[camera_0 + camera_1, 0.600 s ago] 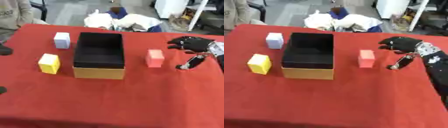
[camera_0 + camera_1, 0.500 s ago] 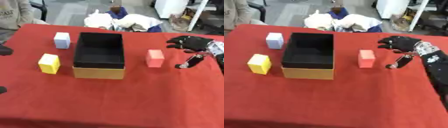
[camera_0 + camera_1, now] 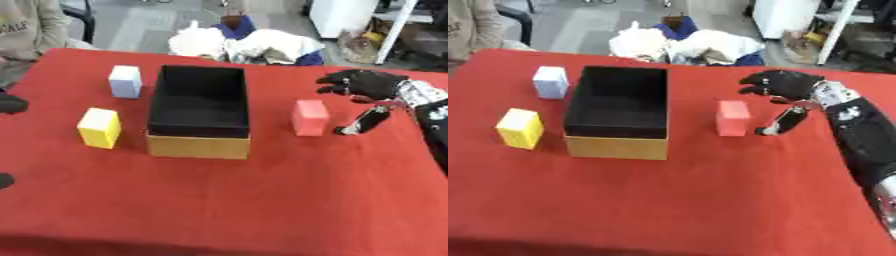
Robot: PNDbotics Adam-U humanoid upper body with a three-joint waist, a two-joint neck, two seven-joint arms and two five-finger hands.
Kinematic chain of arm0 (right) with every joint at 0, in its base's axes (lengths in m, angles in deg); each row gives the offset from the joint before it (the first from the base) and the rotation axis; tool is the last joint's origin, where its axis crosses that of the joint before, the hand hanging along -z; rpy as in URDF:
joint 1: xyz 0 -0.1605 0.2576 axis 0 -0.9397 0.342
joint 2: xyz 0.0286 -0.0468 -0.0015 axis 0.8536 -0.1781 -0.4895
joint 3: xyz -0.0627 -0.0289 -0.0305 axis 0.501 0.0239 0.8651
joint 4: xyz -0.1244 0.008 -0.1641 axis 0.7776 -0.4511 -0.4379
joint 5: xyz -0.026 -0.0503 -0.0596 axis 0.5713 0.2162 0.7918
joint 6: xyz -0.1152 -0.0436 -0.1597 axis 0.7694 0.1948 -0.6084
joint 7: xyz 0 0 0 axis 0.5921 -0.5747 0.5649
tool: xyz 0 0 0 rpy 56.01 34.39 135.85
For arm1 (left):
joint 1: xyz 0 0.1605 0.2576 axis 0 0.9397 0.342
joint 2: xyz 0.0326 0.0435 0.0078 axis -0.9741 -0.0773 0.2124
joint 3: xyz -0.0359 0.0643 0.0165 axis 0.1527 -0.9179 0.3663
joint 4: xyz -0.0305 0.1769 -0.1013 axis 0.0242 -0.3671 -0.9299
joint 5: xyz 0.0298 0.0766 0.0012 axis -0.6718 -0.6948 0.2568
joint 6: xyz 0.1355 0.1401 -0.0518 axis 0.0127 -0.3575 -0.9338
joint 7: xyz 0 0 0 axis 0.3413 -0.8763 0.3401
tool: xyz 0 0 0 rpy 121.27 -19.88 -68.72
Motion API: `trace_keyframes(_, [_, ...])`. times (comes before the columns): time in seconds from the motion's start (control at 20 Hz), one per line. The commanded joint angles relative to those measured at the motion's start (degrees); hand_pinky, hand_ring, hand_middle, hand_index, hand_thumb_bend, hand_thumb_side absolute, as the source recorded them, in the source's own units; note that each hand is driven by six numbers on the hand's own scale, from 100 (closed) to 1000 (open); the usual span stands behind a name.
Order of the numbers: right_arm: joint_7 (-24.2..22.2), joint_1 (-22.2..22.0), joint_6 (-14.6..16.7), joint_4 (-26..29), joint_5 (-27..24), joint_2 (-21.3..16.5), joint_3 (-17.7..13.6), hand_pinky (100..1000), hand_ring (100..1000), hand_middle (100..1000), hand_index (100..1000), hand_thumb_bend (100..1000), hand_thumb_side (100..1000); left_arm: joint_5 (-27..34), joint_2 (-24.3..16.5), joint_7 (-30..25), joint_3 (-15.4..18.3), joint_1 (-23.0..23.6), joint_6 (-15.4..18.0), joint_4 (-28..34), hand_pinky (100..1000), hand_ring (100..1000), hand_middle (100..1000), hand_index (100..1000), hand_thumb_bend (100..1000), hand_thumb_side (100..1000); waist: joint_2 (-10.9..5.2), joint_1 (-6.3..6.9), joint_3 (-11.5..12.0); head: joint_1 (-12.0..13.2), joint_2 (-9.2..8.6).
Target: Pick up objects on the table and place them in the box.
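Nearest to you on the red table (image 3: 667, 200) lies a wide bare stretch of cloth, and at the left edge of the left eye view two dark shapes (image 3: 9, 104) show, one above the other; they may belong to your left hand, but you cannot tell, nor how any fingers there stand. Farther in, the box (image 3: 619, 112) stands near the table's middle, its outside tan and its inside black, open at the top with nothing visible inside. To its left the yellow block (image 3: 520, 128) stands upright just beside the box's near left corner, apart from it. To the box's right the pink block (image 3: 732, 118) stands upright on the cloth, also apart from the box. Your right hand (image 3: 785, 87) hangs just right of the pink block and a little beyond it, with its fingers (image 3: 754, 80) spread and reaching left toward the block and the thumb (image 3: 785, 121) pointing down to the cloth beside it; the hand is spread wide and holds nothing, and a small gap shows between it and the block. Your right forearm runs off to the lower right edge. Farther back, the pale blue block (image 3: 550, 82) stands upright near the box's far left corner. Beyond the table's far edge lies a heap of white and blue cloth (image 3: 684, 42) on the floor.
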Motion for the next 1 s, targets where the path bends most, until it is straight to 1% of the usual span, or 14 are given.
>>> trace_keyframes(0.05, [-1.53, 1.92, 0.63, -0.03, -2.43, -0.36, -0.14, 954, 1000, 1000, 1000, 457, 557, 0.55, -2.55, -0.33, 0.39, -0.80, 0.01, 0.52, 744, 772, 840, 943, 489, 672, -0.80, 0.25, 0.08, -0.28, -0.08])
trace_keyframes(0.3, [-6.12, 2.52, 0.63, -1.16, -5.56, 0.67, -0.85, 955, 1000, 1000, 1000, 463, 580, 0.81, -2.45, -0.60, 0.34, -0.82, -0.01, 0.61, 744, 771, 840, 943, 482, 674, -0.83, 0.20, 0.29, -0.36, -0.04])
trace_keyframes(0.4, [-8.14, 2.71, 0.63, -1.37, -6.80, 0.99, -1.22, 954, 1000, 1000, 1000, 452, 592, 0.89, -2.42, -0.73, 0.29, -0.86, 0.01, 0.66, 744, 771, 840, 943, 478, 675, -0.82, 0.18, 0.37, -0.36, -0.03])
trace_keyframes(0.6, [-12.06, 2.93, 0.63, -1.56, -9.28, 1.42, -2.28, 953, 1000, 1000, 1000, 425, 605, 1.01, -2.34, -0.94, 0.22, -0.95, 0.05, 0.78, 744, 770, 840, 943, 475, 677, -0.76, 0.20, 0.60, -0.42, -0.07])
trace_keyframes(0.85, [-16.51, 3.02, 0.60, -1.60, -12.84, 1.44, -4.22, 951, 1000, 992, 1000, 366, 601, 1.21, -2.19, -1.14, 0.13, -1.09, 0.12, 0.88, 744, 770, 840, 943, 469, 678, -0.71, 0.34, 0.90, -0.57, -0.09])
trace_keyframes(1.0, [-18.86, 3.05, -0.15, -1.72, -14.51, 1.23, -4.93, 951, 999, 990, 1000, 352, 613, 1.32, -2.14, -1.23, 0.11, -1.16, 0.18, 0.95, 743, 770, 840, 943, 466, 677, -0.63, 0.36, 1.05, -0.64, -0.12])
